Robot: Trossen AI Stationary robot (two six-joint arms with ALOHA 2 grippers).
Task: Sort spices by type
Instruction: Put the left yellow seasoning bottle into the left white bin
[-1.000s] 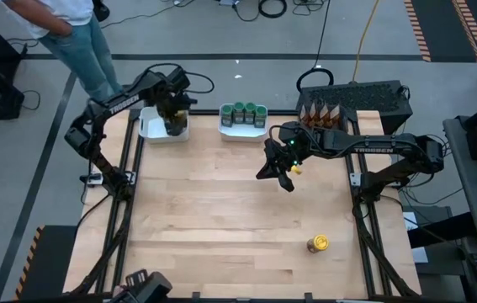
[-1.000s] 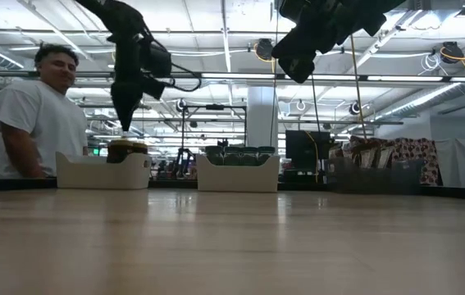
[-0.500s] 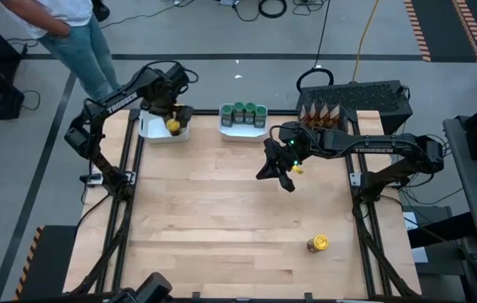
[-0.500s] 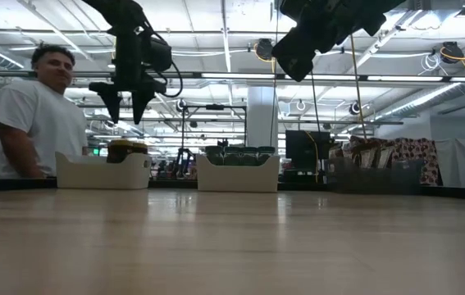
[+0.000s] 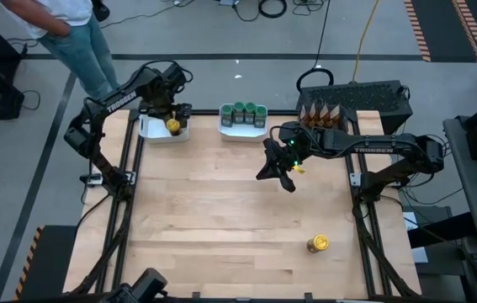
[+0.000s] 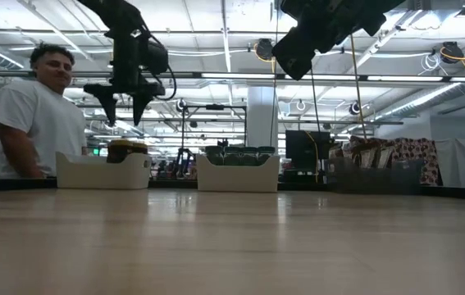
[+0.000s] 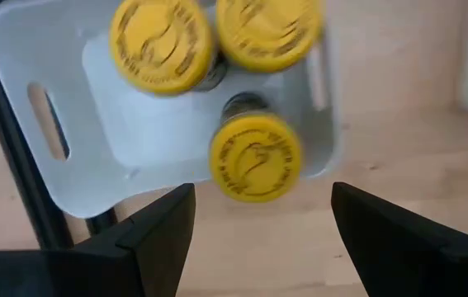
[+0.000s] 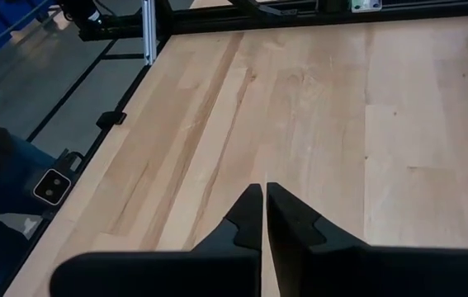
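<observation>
Hovering above a white tray [image 5: 150,130] at the counter's [image 5: 221,210] far left corner, the left claw [image 6: 124,106] gapes wide and empty; three yellow-lidded jars [image 7: 254,155] sit inside the tray. The right claw [image 8: 262,216], pinched shut on nothing, hangs mid-counter. A fourth yellow-lidded jar [image 5: 318,244] stands alone near the front right.

Left claw [image 5: 173,108] was above the white tray [image 5: 149,131] a second ago, fingers open over a yellow-lid jar [image 5: 172,126]. It has since turned, keeping its fingers spread wide. The jar now sits uncovered in the tray, claw above it. The person [image 6: 31,115] behind the counter shifted slightly.
</observation>
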